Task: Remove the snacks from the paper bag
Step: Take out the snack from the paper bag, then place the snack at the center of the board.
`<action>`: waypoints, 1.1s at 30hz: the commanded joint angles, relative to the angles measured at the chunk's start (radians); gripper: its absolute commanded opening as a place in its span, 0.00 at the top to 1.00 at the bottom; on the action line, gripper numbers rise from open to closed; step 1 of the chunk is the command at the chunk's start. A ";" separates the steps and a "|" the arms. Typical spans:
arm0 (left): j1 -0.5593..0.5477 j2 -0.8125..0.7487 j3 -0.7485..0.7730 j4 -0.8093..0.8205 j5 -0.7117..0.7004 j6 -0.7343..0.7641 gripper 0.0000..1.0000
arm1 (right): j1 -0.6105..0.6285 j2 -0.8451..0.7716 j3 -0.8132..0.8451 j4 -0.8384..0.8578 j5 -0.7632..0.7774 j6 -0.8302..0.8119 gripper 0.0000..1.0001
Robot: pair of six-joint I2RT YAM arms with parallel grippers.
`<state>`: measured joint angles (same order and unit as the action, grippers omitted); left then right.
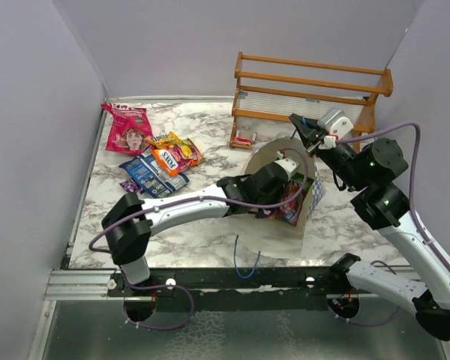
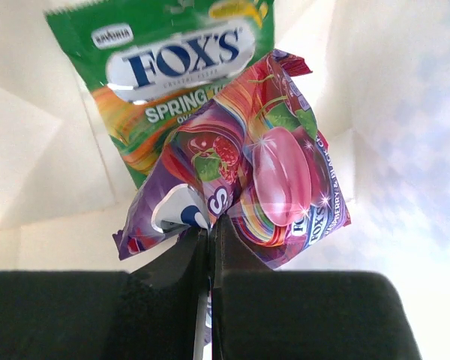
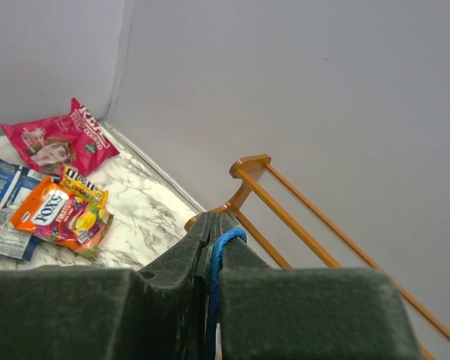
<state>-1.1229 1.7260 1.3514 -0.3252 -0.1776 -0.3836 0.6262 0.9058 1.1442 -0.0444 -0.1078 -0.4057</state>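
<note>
Left wrist view: left jaws pinch a glossy purple packet (image 2: 270, 180) in the checkered paper bag (image 1: 264, 154), a green packet (image 2: 157, 67) remaining; right jaws clamp its blue cord (image 3: 225, 241); other packets (image 1: 165, 159) lie outside.

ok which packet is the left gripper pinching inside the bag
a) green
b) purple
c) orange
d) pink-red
b: the left gripper is shut on a corner of the purple packet, and the green packet lies loose behind it.

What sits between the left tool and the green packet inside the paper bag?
A purple candy packet, pinched in the shut left tool, overlaps the green packet in the left wrist view.
</note>
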 commanded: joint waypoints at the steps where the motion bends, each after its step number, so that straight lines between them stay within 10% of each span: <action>1: -0.001 -0.157 0.018 0.010 0.005 0.022 0.97 | -0.003 -0.022 -0.006 0.049 0.092 -0.017 0.98; 20: 0.001 -0.666 -0.107 0.070 0.057 0.219 1.00 | -0.003 0.000 -0.002 0.029 0.248 0.051 0.98; 27: 0.001 -0.827 -0.108 0.077 -0.166 0.298 1.00 | -0.003 -0.022 -0.042 0.016 0.289 0.032 0.98; 33: 0.001 -0.808 -0.062 0.017 -0.671 0.380 1.00 | -0.003 -0.073 -0.063 0.015 0.283 0.019 0.98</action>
<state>-1.1225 0.8906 1.2613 -0.3096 -0.4328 -0.0853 0.6262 0.8871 1.0904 -0.0582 0.1471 -0.3717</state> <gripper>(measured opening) 0.012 0.023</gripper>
